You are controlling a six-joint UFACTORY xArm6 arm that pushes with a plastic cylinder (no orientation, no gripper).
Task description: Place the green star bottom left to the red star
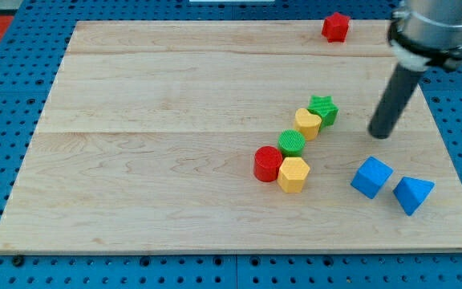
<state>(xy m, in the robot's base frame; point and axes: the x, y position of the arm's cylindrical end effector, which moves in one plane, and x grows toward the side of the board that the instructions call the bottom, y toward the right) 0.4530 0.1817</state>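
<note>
- My tip [382,134] rested on the wooden bench [159,160], just to the view's right of the green star [324,108] and apart from it.
- The arm carried no hand, only the straight dark rod, so there was no grasp to report; the rod held nothing.
- The green star sat right of the bench's middle, touching a yellow block [308,124] at its lower left.
- From there a diagonal chain ran down to the view's left: a green cylinder [292,143], then a red cylinder [268,164] and a yellow hexagonal block [293,174] side by side.
- The red star [335,26] lay near the bench's top edge, well apart from the green star and above it.
- Two blue blocks sat towards the view's bottom right: a blue cube-like block [371,177] and a blue wedge-like block [412,193], close together, below my tip.
</note>
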